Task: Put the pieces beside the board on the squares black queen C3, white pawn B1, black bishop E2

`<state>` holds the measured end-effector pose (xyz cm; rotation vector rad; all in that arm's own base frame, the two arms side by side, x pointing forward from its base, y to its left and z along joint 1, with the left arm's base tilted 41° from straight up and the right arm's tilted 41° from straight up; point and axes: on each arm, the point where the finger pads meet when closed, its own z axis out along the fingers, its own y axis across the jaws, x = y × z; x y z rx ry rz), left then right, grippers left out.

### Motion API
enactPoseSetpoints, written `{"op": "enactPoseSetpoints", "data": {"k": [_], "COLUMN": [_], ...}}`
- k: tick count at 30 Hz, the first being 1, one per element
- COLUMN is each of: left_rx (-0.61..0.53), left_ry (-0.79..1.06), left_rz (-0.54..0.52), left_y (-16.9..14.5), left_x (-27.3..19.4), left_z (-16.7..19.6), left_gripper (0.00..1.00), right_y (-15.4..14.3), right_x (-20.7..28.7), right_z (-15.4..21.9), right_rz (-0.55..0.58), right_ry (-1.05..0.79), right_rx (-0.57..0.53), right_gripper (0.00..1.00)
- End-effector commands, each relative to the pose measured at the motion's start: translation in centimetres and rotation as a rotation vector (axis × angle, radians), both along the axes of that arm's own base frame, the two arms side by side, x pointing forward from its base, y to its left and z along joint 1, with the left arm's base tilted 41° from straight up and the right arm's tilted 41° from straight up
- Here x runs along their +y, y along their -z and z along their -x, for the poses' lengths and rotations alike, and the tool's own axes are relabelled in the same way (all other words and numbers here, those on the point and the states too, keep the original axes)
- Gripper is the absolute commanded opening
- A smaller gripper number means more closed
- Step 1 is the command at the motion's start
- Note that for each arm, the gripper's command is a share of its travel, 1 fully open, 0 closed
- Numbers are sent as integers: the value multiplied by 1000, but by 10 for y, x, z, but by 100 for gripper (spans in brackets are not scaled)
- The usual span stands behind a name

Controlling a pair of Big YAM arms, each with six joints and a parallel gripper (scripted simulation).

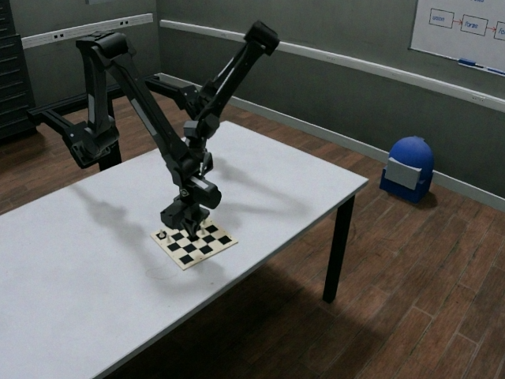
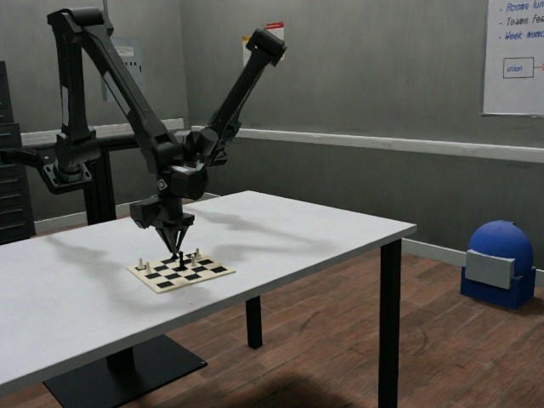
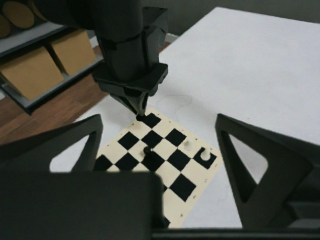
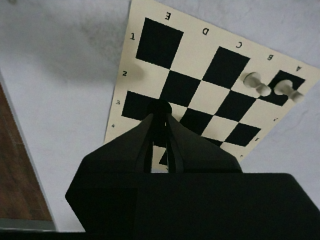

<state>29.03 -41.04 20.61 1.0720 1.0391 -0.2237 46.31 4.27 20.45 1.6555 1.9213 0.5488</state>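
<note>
The chessboard (image 1: 183,264) (image 2: 228,270) (image 3: 200,182) (image 4: 127,50) lies flat. My right gripper (image 2: 176,252) (image 3: 140,113) (image 4: 159,120) is shut on the black bishop (image 2: 174,256) (image 3: 139,118) (image 4: 159,106), held above the board near its E side; the exact square below is unclear. The black queen (image 2: 181,262) (image 3: 146,150) stands upright on C3; the right wrist view does not show it clearly. The white pawn (image 2: 147,267) (image 3: 187,145) (image 4: 255,83) stands on B1. My left gripper (image 3: 159,120) is open and empty, back from the board and high.
A white piece (image 2: 140,264) (image 3: 205,154) (image 4: 286,88) stands on A1, close beside the pawn. Two more white pieces (image 2: 193,260) (image 2: 197,252) stand toward the far side, beyond the queen in the exterior view. The two arms stand close together in the top and exterior views.
</note>
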Motion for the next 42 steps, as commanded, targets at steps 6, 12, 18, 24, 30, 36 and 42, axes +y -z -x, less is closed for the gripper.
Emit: {"op": "enactPoseSetpoints", "data": {"k": [6, 12, 18, 24, 30, 36, 42], "left_rx": [-39, -40, -41, -38, -39, -37, -38], "left_ry": [87, 147, 189, 240, 257, 299, 313], "left_rz": [-43, -71, -86, -102, -104, -107, -107], "left_y": [-41, -54, -64, -75, -79, -87, -87], "left_x": [25, 48, 64, 86, 92, 104, 100], "left_z": [-32, -42, -46, -47, -47, -43, -39], "left_gripper": [100, 100, 100, 100, 100, 100, 100], "right_y": [7, 18, 16, 19, 10, -12, -7], "right_x": [-7, 9, -9, -4, 4, 7, -5], "right_z": [-49, -60, -60, -53, -54, -38, -35], "right_rz": [-12, -16, -3, -9, -13, -19, -15], "right_ry": [27, 13, 18, 17, 10, 14, 32], "right_rx": [-43, -43, -32, -39, -41, -37, -39], "right_gripper": [3, 3, 3, 15, 48, 48, 48]}}
